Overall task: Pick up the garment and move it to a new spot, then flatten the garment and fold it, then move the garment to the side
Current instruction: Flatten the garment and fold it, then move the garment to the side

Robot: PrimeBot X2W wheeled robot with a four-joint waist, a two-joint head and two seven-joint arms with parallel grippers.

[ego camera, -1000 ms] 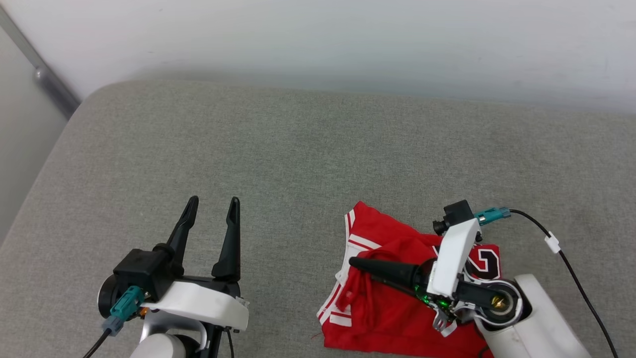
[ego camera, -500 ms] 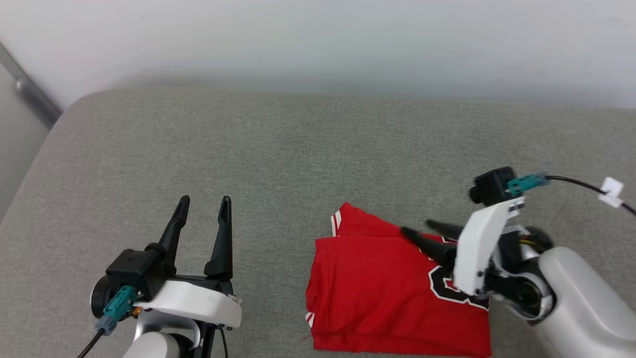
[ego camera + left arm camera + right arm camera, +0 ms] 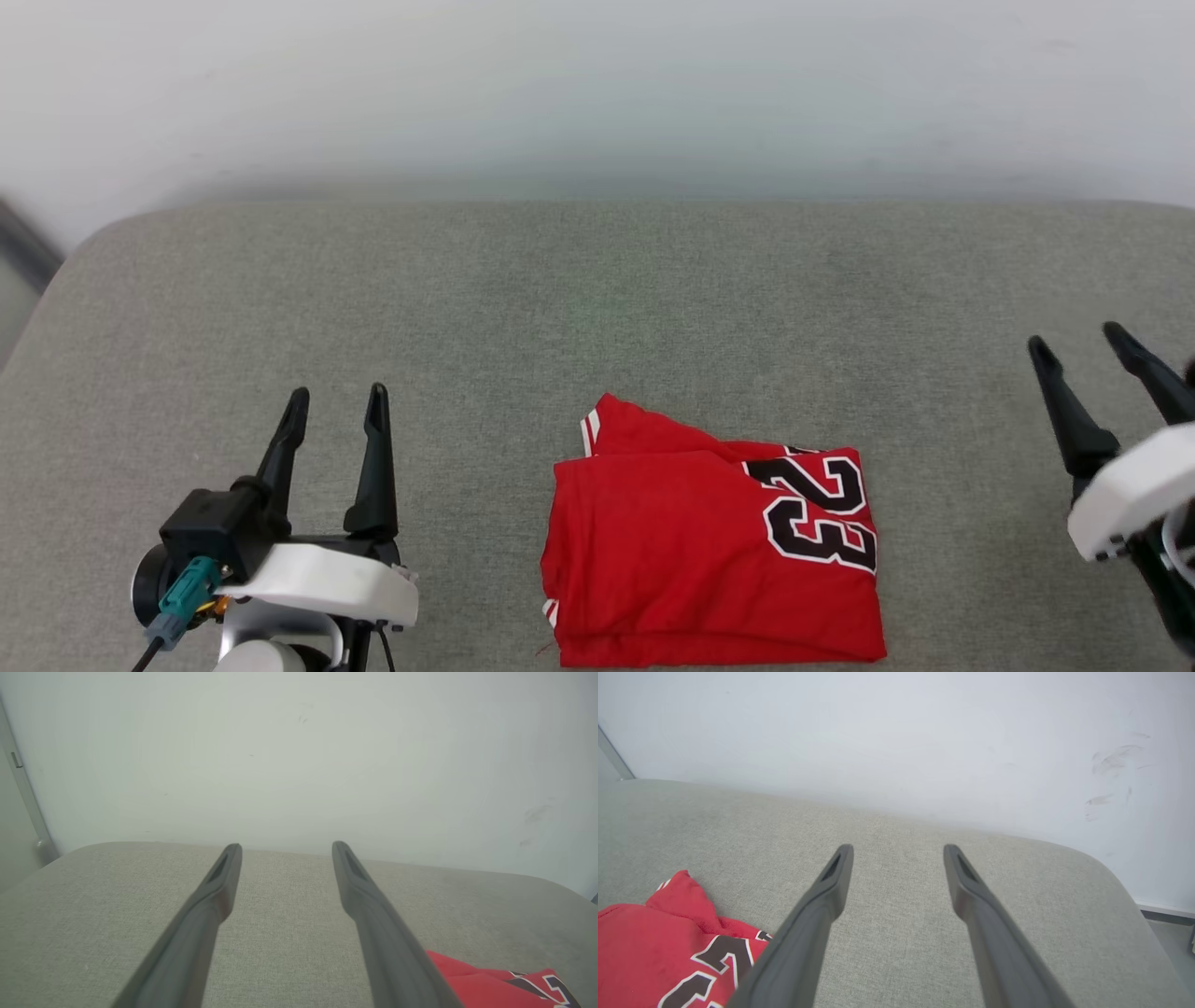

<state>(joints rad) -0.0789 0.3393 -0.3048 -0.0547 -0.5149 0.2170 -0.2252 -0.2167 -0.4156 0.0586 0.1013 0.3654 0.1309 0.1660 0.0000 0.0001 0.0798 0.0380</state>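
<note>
The shirt (image 3: 709, 551) lies folded on the grey cushion (image 3: 597, 299), between my left gripper (image 3: 338, 390) and my right gripper (image 3: 1075, 336), both with fingers spread and empty. The fold runs slightly longer side to side, its 23 (image 3: 822, 513) turned sideways by the right edge (a striped sleeve tip (image 3: 607, 425) pokes out far-left). My head view takes in the whole fold; each wrist view catches a red corner

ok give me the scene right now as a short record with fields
garment: bright red soft-fabric shirt with a black 23, folded into a rough rectangle, lying flat
surface: grey woven cushion, pale wall behind
left gripper: open, empty, left of the shirt, not touching it
right gripper: open, empty, right of the shirt, not touching it
</note>
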